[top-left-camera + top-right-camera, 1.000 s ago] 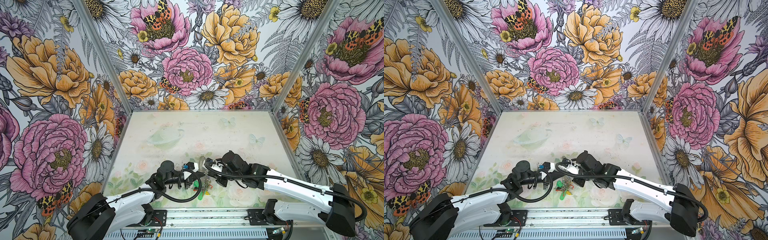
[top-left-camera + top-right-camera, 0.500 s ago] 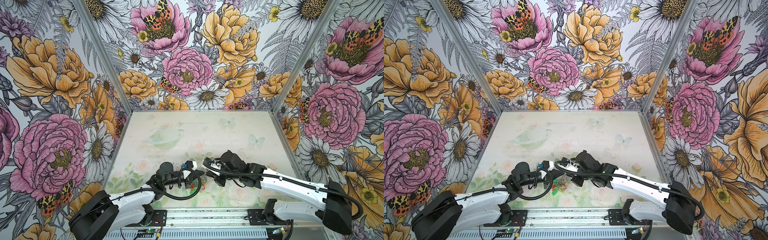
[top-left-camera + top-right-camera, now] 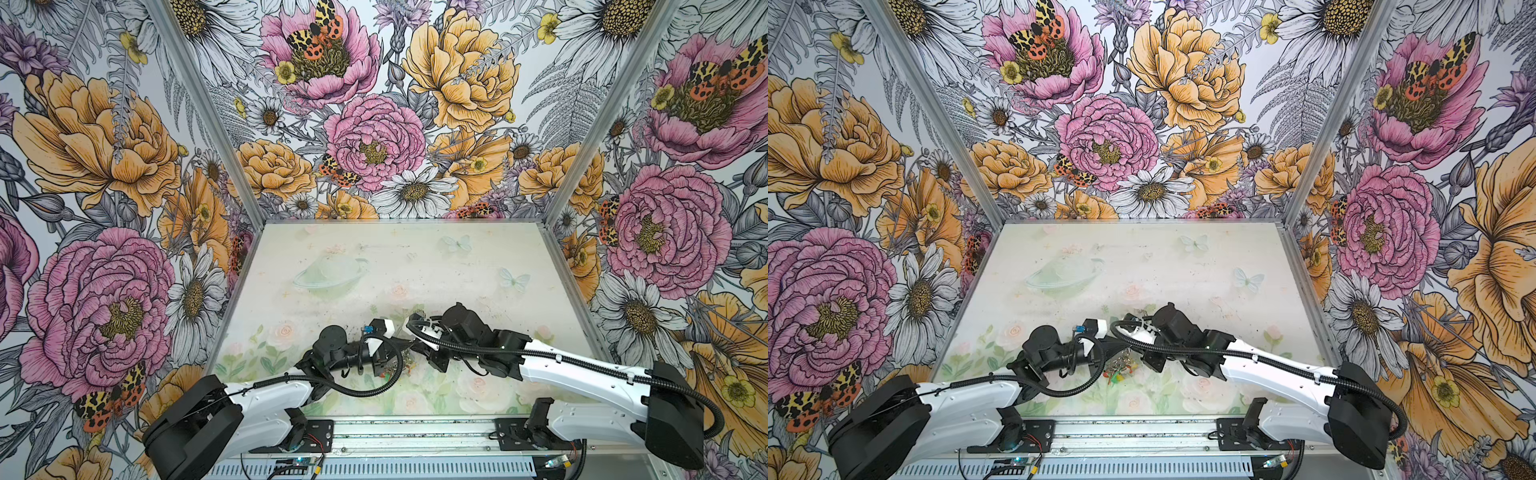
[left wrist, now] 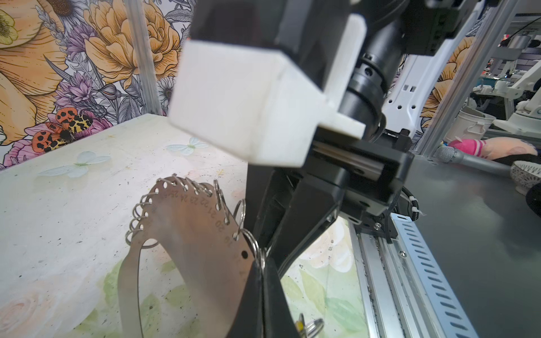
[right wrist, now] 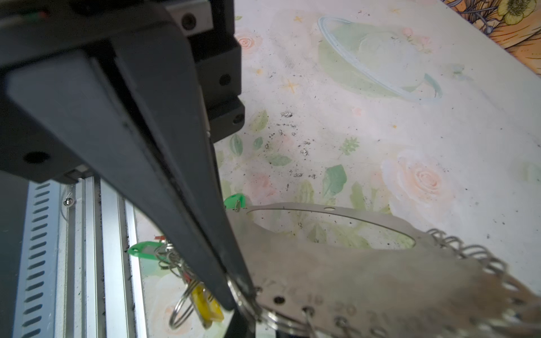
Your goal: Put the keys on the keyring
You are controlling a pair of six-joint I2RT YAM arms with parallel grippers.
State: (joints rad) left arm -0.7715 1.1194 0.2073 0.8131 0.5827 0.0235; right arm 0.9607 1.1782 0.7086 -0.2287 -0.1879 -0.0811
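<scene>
The keyring is a flat brownish-grey metal band with a wide hole and small wire rings along its edge. It is held tilted above the table between both arms. My left gripper is shut on its rim. My right gripper is slightly open at a small wire ring at the edge of the keyring. In both top views the left gripper and the right gripper meet tip to tip near the table's front middle, and they hide the band. The keys with the blue tag are out of view.
A bunch of keys with a green tag and a yellow tag hangs from the keyring's underside. It shows in both top views as a small bunch. A metal rail runs along the front edge, and floral walls close in three sides.
The right arm has shifted slightly left and the hanging bunch has swung a little. Both grippers stay together at the keyring's edge.
</scene>
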